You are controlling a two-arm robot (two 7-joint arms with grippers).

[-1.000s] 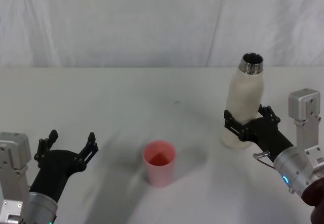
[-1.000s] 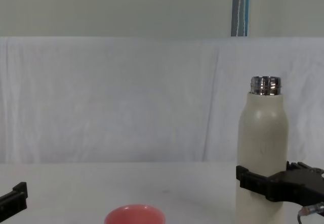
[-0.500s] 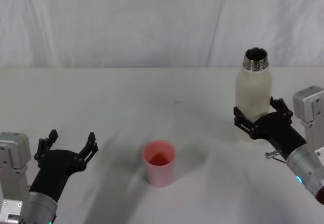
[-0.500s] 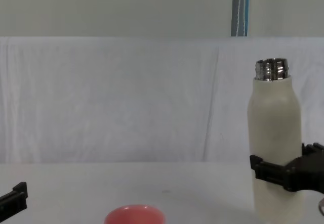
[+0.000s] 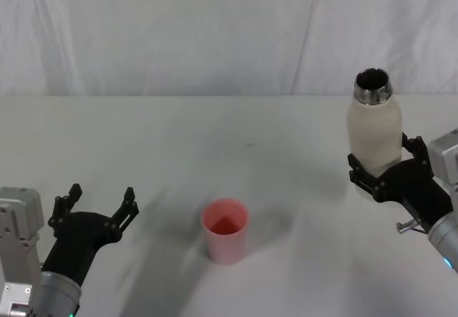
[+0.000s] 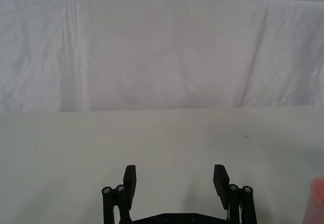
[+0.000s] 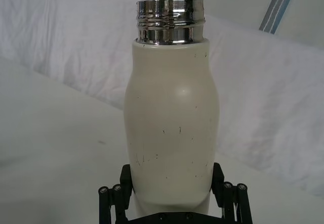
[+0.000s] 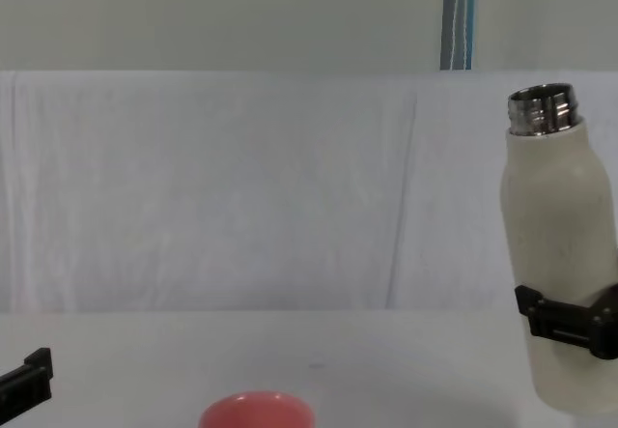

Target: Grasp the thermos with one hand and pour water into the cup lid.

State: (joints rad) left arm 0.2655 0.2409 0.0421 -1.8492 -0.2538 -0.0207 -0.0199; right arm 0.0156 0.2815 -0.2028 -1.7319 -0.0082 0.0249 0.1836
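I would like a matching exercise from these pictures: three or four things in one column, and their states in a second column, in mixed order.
Things:
1. thermos
2. cup lid
3. left gripper
4. right gripper

States:
a. open, holding nothing
b. standing on the table, near the middle
c. clamped around a cream-white body
d. uncapped, held off the table, slightly tilted

Pairs: 1-d, 2-b, 3-a, 4-c
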